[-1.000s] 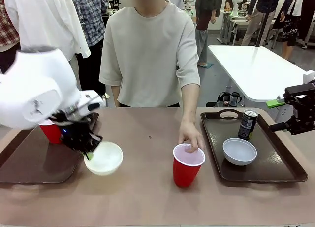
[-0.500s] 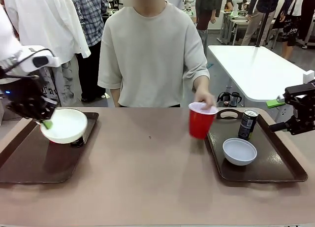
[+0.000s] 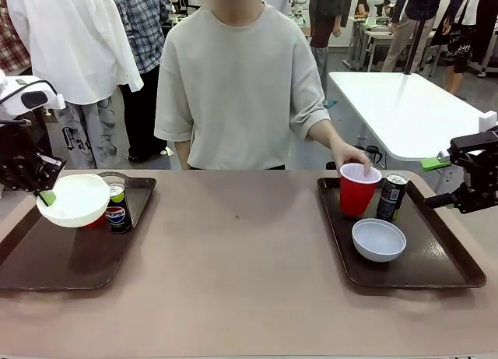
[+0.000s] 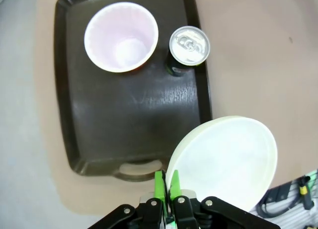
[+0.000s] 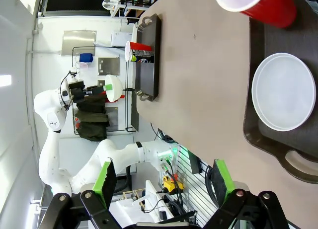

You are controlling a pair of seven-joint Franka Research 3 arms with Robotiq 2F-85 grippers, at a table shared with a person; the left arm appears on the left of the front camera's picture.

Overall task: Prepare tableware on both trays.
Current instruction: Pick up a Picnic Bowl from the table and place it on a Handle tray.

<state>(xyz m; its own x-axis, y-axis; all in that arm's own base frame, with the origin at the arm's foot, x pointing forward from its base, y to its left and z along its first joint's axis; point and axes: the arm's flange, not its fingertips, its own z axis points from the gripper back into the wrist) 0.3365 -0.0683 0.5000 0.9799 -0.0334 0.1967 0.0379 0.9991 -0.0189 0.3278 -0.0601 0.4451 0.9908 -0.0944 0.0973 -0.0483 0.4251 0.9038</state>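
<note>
Left gripper (image 4: pixel 166 182) is pinching the cream bowl (image 3: pixel 74 199) by its rim above the left tray (image 3: pixel 70 258), half-hiding the red cup (image 4: pixel 121 36) behind it. Right gripper (image 5: pixel 164 182) is hanging spread, grasping nothing.

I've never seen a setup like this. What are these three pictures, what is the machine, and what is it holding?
Two white robot arms share a table with a person. One picture looks across the table from the robot's side; the other two come from cameras on the arms' wrists. The left hand is shut on the rim of a cream-white bowl, holding it in the air above the left tray, where a red cup and a Pepsi can stand. The right hand is open and holds nothing. On the right tray sit a second bowl and a can; the person's hand is placing another red cup there.
</note>
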